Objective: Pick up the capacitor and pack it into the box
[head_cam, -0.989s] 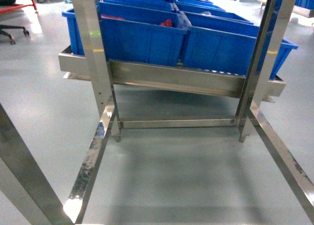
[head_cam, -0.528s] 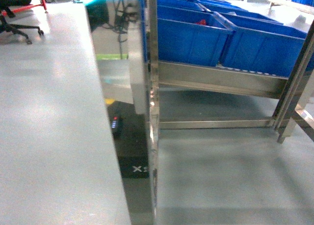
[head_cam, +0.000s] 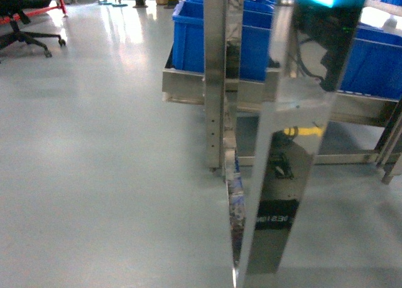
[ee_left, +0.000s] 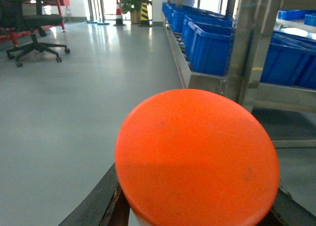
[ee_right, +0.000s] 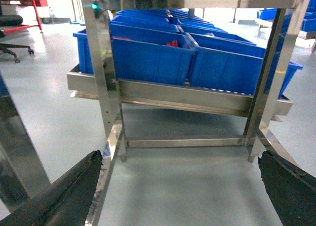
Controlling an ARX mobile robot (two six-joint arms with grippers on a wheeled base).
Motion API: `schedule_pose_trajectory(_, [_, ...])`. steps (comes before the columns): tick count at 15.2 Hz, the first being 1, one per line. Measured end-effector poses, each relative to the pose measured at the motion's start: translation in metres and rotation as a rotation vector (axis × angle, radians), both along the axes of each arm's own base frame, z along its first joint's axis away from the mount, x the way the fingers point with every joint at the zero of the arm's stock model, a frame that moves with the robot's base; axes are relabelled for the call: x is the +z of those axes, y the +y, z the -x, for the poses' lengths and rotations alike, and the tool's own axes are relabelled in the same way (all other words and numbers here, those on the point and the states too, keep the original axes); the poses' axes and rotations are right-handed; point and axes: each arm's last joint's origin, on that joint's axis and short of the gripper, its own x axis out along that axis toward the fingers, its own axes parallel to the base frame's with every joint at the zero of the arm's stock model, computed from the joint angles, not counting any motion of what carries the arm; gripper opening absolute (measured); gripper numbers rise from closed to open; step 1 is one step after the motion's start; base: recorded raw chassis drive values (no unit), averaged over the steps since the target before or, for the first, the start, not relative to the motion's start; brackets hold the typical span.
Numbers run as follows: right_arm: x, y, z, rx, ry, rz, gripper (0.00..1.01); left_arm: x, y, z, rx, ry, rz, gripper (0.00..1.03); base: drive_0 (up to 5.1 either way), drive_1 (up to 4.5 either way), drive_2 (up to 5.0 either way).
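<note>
Pink tub: you won't find it in any of the three views.
Right pincer (ee_right: 180, 186): you see its two dark fingers (ee_right: 64, 194) at the lower corners of the right wrist view, spread wide, nothing between them, floor beneath.
Left pincer: it is holding the capacitor; the round orange disc with a matte top (ee_left: 197, 157) fills the lower part of the left wrist view, with only dark edges showing at the disc's lower left and lower right.
Stainless steel rack (ee_right: 177, 95): straight ahead of your right wrist camera, its sloped shelf carrying large blue plastic bins (ee_right: 148, 53) in rows running away from you; something red shows inside one bin, too small to identify.
Polished steel upright post (head_cam: 217, 80): stands mid-frame in the head view, with a second mirror-like post just beside it on the right reflecting dark shapes and a cyan light.
Blue bins in the head view: behind the posts, on the rack's shelf.
Grey glossy floor (head_cam: 100, 149): open to your left.
Black office chair on castors (ee_left: 32, 31): far left, well apart from the rack.
Potted green plant (ee_left: 133, 1): at the far end of the aisle, near striped bollards.
</note>
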Motion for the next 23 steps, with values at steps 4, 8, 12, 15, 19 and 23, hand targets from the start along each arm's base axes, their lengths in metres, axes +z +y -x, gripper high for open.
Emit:
schedule_pose_trajectory(4, [0.0003, 0.0000, 0.0000, 0.001, -0.003, 0.000, 0.98, 0.0000, 0.0000, 0.0000, -0.001, 0.000, 0.000, 0.45, -4.8, 2.52, 2.5])
schedule_pose_trajectory(8, [0.0004, 0.0000, 0.0000, 0.000, -0.004, 0.000, 0.98, 0.0002, 0.0000, 0.0000, -0.001, -0.002, 0.000, 0.45, -4.9, 2.47, 2.5])
schedule_pose_trajectory(12, [0.0003, 0.0000, 0.0000, 0.000, -0.003, 0.000, 0.98, 0.0000, 0.0001, 0.0000, 0.002, 0.000, 0.000, 0.45, -4.9, 2.42, 2.4])
schedule_pose_trajectory(15, [0.0004, 0.0000, 0.0000, 0.000, -0.004, 0.000, 0.98, 0.0001, 0.0000, 0.0000, 0.000, -0.001, 0.000, 0.45, -5.0, 2.41, 2.4])
schedule_pose_trajectory(19, [0.0000, 0.0000, 0.0000, -0.001, 0.000, 0.000, 0.98, 0.0000, 0.0000, 0.0000, 0.000, 0.000, 0.000, 0.45, -5.0, 2.38, 2.4])
schedule_pose_trajectory(23, [0.0000, 0.0000, 0.0000, 0.000, 0.000, 0.000, 0.98, 0.0000, 0.0000, 0.0000, -0.001, 0.000, 0.000, 0.45, -5.0, 2.39, 2.4])
